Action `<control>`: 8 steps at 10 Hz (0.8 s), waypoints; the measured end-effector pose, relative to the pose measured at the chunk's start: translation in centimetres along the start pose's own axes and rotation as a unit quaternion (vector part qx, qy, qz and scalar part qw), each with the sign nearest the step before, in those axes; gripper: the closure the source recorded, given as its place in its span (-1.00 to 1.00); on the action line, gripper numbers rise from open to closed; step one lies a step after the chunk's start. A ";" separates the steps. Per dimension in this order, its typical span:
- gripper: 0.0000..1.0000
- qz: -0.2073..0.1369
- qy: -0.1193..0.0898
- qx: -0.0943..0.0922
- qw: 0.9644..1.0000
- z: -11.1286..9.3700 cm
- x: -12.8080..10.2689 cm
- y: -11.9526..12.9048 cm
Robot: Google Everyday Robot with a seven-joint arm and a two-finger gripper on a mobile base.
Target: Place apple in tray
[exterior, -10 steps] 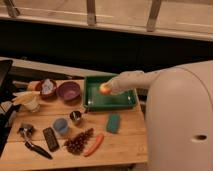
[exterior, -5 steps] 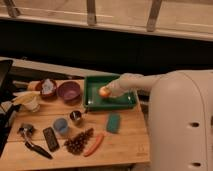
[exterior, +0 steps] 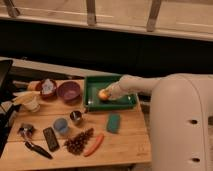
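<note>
Gripper [exterior: 106,93] over the green tray [exterior: 93,84], releasing the apple [exterior: 103,94] on its floor. Placement step; next: lift clear.

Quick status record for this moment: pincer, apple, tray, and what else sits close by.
pincer: over the tray's inner area, at the apple
apple: inside the tray, left of centre, at the pincer tip
tray: green, on the wooden table
nearby: purple bowl left of tray; green sponge in front of it
</note>
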 end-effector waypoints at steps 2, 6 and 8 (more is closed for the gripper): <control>-0.50 -0.006 0.003 0.005 1.000 0.1 -0.2 0.5; -0.54 -0.021 0.008 0.013 1.000 0.1 0.0 1.3; -0.54 -0.022 0.009 0.013 1.000 0.1 0.0 1.4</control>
